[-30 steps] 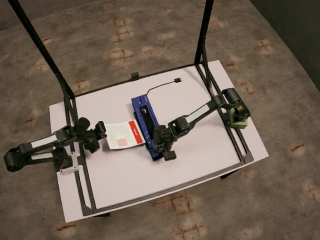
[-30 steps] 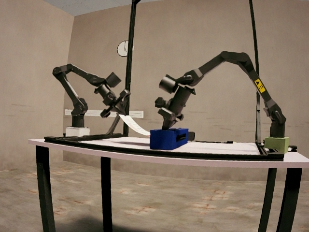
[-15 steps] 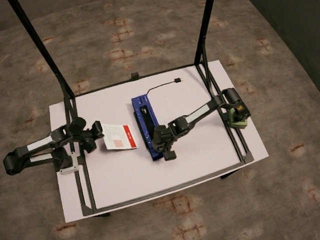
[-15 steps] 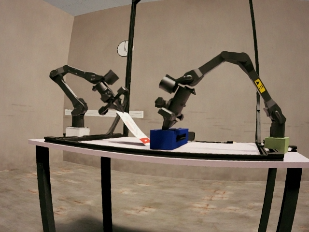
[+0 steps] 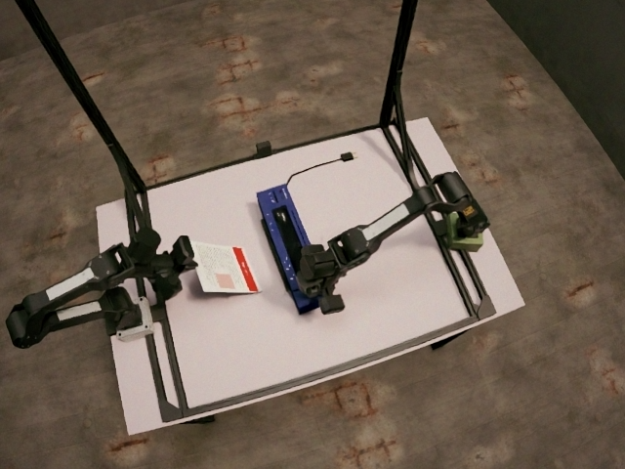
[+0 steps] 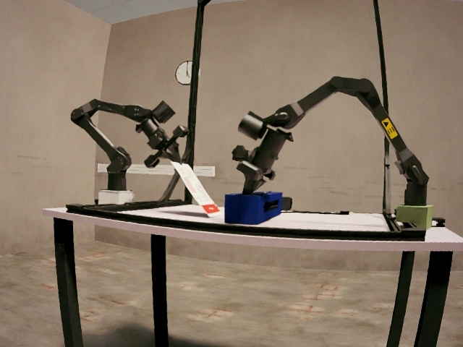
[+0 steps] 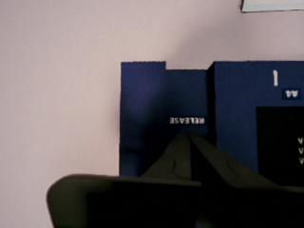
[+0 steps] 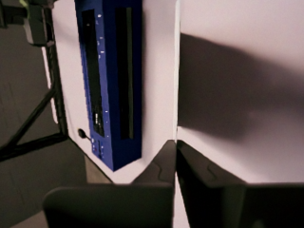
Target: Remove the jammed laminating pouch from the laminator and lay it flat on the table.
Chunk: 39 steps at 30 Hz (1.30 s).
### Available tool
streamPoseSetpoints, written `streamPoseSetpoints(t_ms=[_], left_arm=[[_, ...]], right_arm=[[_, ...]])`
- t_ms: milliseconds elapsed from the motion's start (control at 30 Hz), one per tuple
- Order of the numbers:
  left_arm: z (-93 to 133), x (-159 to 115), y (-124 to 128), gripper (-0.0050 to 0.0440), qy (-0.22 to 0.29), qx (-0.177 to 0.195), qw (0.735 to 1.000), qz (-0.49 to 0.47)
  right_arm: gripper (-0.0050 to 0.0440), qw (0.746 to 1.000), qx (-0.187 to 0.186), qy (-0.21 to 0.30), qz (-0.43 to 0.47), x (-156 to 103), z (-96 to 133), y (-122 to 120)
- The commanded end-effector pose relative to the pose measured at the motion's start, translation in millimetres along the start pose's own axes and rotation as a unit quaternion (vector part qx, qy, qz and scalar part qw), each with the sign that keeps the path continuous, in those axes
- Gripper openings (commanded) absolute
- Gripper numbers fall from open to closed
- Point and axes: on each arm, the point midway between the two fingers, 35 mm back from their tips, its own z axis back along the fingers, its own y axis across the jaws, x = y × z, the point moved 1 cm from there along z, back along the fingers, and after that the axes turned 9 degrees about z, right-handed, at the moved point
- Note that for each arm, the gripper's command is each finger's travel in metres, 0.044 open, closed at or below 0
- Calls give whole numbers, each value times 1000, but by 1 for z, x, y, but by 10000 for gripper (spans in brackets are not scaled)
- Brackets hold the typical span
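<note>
The blue laminator (image 5: pixel 285 247) stands upright in the middle of the table, its slot empty. It also shows in the exterior view (image 6: pixel 252 207) and the right wrist view (image 8: pixel 111 81). My left gripper (image 5: pixel 312 296) is shut, and its tips rest on the RELEASE key (image 7: pixel 188 121) at the laminator's near end. My right gripper (image 5: pixel 192 254) is shut on one edge of the white laminating pouch (image 5: pixel 226 267) with a red stripe. The pouch (image 6: pixel 194 187) hangs tilted, free of the laminator, with its red end touching the table beside it. In the right wrist view it shows edge-on (image 8: pixel 177 71).
The black power cord (image 5: pixel 312 169) runs from the laminator's far end to a plug (image 5: pixel 347 156) near the back edge. Black frame rails run along the table sides. The left arm's green base (image 5: pixel 467 236) and the right arm's white base (image 5: pixel 135 325) stand at opposite ends.
</note>
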Motion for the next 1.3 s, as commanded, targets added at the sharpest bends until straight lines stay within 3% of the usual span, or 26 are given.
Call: streamPoseSetpoints(t_ms=[0, 267, 300, 767, 833, 867, 967, 1267], left_arm=[[-4, -2, -1, -50, 4, 0, 1000, -1], [-4, -2, -1, -50, 4, 0, 1000, -1], [18, 4, 0, -50, -13, -1, 1000, -1], [130, -62, 9, -50, 4, 0, 1000, -1], [130, -62, 9, -50, 4, 0, 1000, -1], [107, -50, 7, -50, 5, 0, 1000, -1], [130, -62, 9, -50, 6, 0, 1000, -1], [130, -62, 9, -50, 6, 0, 1000, -1]], right_arm=[[-50, 1000, 10, -1, -3, 1, 7, 7], [-50, 1000, 10, -1, -3, 1, 7, 7], [-50, 1000, 3, 0, -1, 0, 4, 3], [-50, 1000, 3, 0, -1, 0, 4, 3], [-50, 1000, 3, 0, -1, 0, 4, 3], [-50, 1000, 3, 0, -1, 0, 4, 3], [-50, 1000, 3, 0, -1, 0, 4, 3], [-50, 1000, 3, 0, -1, 0, 4, 3]])
